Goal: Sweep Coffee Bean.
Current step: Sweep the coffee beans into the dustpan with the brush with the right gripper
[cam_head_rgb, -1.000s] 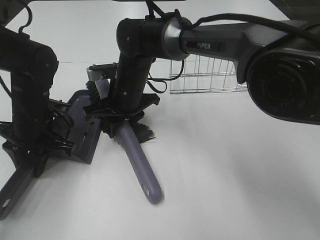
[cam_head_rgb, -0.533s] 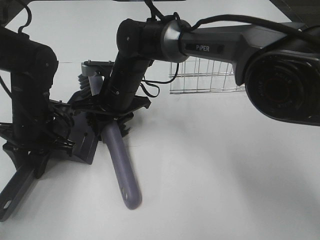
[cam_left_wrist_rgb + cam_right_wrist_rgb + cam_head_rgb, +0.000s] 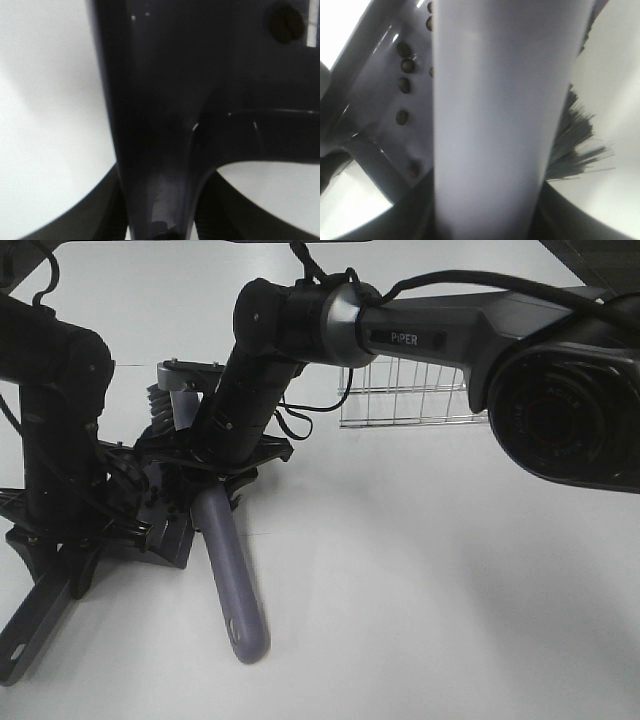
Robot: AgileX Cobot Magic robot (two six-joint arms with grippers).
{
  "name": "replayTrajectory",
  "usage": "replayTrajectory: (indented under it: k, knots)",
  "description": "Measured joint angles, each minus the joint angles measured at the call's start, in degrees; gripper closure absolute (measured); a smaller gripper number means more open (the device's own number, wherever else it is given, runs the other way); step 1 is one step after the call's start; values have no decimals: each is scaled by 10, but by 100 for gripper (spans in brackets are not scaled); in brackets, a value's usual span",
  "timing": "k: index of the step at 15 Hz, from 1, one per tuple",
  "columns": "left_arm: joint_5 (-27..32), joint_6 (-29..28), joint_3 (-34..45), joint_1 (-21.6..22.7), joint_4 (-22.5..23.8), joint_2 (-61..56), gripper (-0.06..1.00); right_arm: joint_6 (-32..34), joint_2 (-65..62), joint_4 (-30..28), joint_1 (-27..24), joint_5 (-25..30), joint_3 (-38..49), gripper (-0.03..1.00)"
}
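The purple dustpan (image 3: 172, 535) lies on the white table at the left, and its dark handle (image 3: 30, 625) points to the lower left. My left gripper (image 3: 65, 540) is shut on that handle, which fills the left wrist view (image 3: 155, 125). My right gripper (image 3: 215, 460) reaches across and is shut on the purple brush handle (image 3: 235, 590). It holds the brush head over the pan. In the right wrist view the handle (image 3: 490, 120) fills the middle and the black bristles (image 3: 572, 145) sit beside it. Several coffee beans (image 3: 402, 65) lie on the pan's surface (image 3: 380, 105). They are hidden in the exterior view.
A wire basket (image 3: 410, 390) stands at the back, right of the right arm's forearm (image 3: 450, 330). The left arm's dark column (image 3: 55, 410) stands over the pan's left side. White tabletop (image 3: 430, 570) stretches to the right and front.
My right gripper has swept the brush leftward onto the dustpan. The handle's free end swung left, and the bristles no longer show on the table. The left arm and pan held still.
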Motion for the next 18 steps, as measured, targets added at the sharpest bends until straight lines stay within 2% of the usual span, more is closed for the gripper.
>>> replayTrajectory:
  k: [14,18]
  knots:
    - [1,0,0,0,-2,0,63,-29,-22,-4,0,13,0,63]
    - [1,0,0,0,-3,0,63,-38,-23,-4,0,29,-38,63]
